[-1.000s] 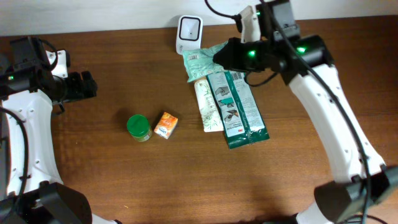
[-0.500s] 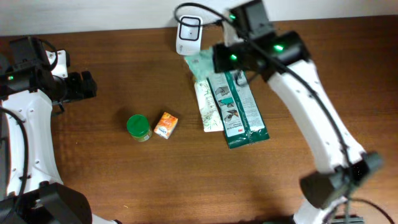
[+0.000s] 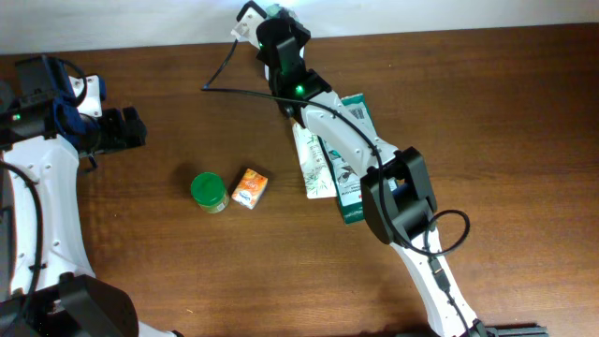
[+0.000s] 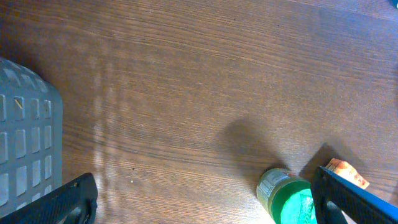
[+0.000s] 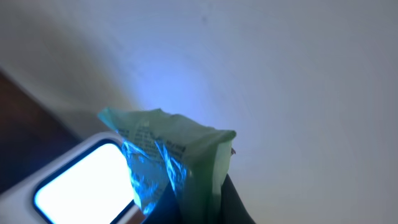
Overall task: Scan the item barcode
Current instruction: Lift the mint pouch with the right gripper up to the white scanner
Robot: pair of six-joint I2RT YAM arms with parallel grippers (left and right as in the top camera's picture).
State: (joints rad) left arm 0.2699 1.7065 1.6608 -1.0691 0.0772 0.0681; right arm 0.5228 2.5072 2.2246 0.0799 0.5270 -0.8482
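Table [image 3: 187,281]: dark brown wood, grain running side to side.
- Green-lidded jar [image 3: 209,192]: upright, left of the table's middle. Also in the left wrist view [image 4: 287,200].
- Small orange carton [image 3: 249,187]: just beside the jar on its right, turned at a slant.
- Long pale green-and-white packet [image 3: 318,173]: flat, further right of the jar, well apart.
- Dark green packet [image 3: 343,187]: flat, against the pale packet's far side from the jar.

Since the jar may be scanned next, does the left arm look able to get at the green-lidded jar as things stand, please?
Probably yes: the left claw is open and empty, only bare table lies between it and the green-lidded jar, and the orange carton sits on the far side.
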